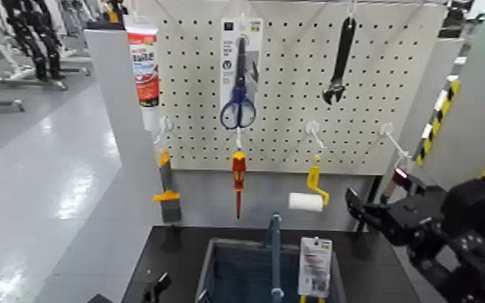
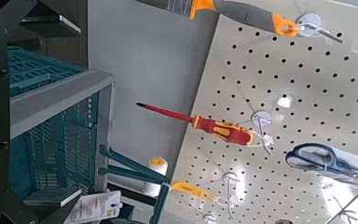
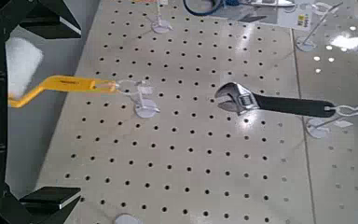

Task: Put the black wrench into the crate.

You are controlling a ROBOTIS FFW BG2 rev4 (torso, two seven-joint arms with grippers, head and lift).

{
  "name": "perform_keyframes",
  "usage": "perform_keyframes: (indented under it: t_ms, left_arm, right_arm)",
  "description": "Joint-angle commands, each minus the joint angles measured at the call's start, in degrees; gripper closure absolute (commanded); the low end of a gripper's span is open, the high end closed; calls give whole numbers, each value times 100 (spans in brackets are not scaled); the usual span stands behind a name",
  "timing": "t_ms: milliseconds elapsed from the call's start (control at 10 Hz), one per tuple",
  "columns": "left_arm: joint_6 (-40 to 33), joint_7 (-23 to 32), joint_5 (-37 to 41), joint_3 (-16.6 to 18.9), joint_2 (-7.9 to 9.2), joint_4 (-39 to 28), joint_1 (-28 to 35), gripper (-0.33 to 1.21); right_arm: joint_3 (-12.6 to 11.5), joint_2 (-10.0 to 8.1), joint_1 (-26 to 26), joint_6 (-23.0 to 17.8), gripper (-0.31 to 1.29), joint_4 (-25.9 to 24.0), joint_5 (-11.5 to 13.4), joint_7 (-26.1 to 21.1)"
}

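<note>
Nearest to us, at the bottom edge of the head view, our left gripper (image 1: 159,287) sits low beside the crate (image 1: 207,278), only its tips in sight, but it is spread open. The crate lies just below us on the dark table (image 1: 173,246), its blue-grey handle bar (image 1: 275,254) standing upright in the middle and a carded packet (image 1: 315,267) resting against its right rim; no wrench is in it. A little farther out on our right, the right gripper (image 1: 361,211) is raised toward the pegboard (image 1: 294,97) — its fingers look spread apart and pinch nothing. Farther still, on the board's lower hooks, hang a scraper (image 1: 167,196), the red-and-yellow screwdriver (image 1: 238,179) and a small paint roller (image 1: 308,196), with the blue-handled scissors (image 1: 238,89) and a tube (image 1: 143,68) above. Farthest and highest hangs the black wrench (image 1: 341,58), head down on its hook at the upper right; in the right wrist view the wrench (image 3: 275,101) is well apart from our fingers. We judge the task barely begun — the reach is under way, while the grasp, the lift off the hook and the carry down to the crate are all left.
</note>
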Motion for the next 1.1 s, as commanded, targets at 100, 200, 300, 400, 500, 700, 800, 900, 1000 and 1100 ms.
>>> perform_keyframes:
  t_ms: [100,200,300,400,500,700,800,900,1000,1100]
  left_arm:
    - [7,0,9,-22,3,4,-19,10]
    - [7,0,9,-22,-6,4,-19,10]
    - [7,0,9,-31,-6,13,-27,10]
    - [16,8,9,-40,3,21,-45,10]
    - [16,8,18,-48,12,21,-54,10]
    - [16,8,27,-57,38,30,-71,10]
    - [25,8,27,-66,38,39,-80,10]
    - [34,8,35,-66,38,39,-80,10]
    - [34,0,27,-66,38,39,-80,10]
    - [34,8,27,-66,38,39,-89,10]
  right_arm:
    - [46,-23,-602,250,11,95,-2,163]
    - [98,-23,-795,259,11,183,-29,215]
    - [160,-14,-1006,259,12,289,-73,303]
    - [204,-5,-1191,268,12,377,-108,339]
    - [257,-5,-1376,241,12,482,-187,356]
    - [406,-14,-1789,241,12,658,-222,453]
    - [450,-14,-1929,241,12,719,-257,532]
    - [494,-23,-2087,250,12,798,-336,611]
    - [538,-40,-2246,233,12,904,-433,673]
    - [599,-67,-2421,250,12,939,-442,699]
